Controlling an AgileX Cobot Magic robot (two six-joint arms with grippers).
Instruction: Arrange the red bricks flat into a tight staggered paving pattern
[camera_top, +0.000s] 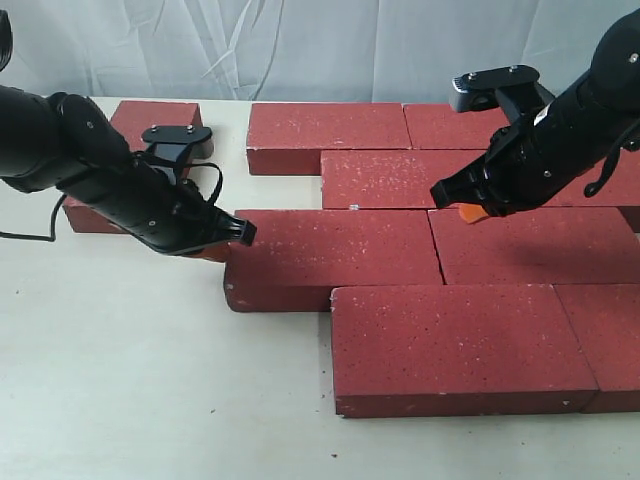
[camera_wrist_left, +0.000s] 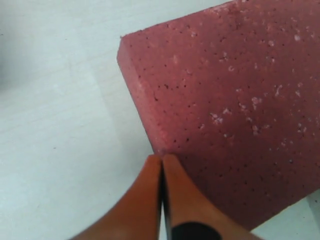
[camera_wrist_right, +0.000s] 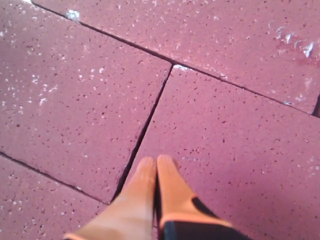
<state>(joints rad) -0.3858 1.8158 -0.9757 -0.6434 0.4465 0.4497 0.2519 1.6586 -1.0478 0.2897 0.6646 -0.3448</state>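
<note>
closed fingers at the end of a staggered row

the left gripper (camera_top: 240, 232) is holding its orange fingers (camera_wrist_left: 145, 200) pressed together with nothing between them. their tips are meeting the short end face of the third-row brick (camera_top: 335, 250), close to the middle of that face. that brick is lying flat straight ahead of the tips, and its end is jutting past the front brick (camera_top: 460, 340) alongside it.

the right gripper (camera_top: 470, 212) is also pinched together and empty. its tips are sitting on or just above the brick tops; which of the two is not clear. just ahead of those tips a joint (camera_wrist_right: 145, 125) is running between two bricks.

most of the red bricks (camera_top: 400, 180) are lying packed in offset rows between the two grippers. one loose brick (camera_top: 155, 120) is lying behind the left arm, apart from the pattern, on the pale table (camera_top: 120, 400).

the likely trouble is coming from that end contact. an off-centre push there is apt to be turning the brick instead of sliding it straight, which would open a wedge-shaped gap. the narrow tips could also be slipping off the rough edge onto the table. if the right tips are bearing down hard, they may be pinning a neighbour and jamming the row.
</note>
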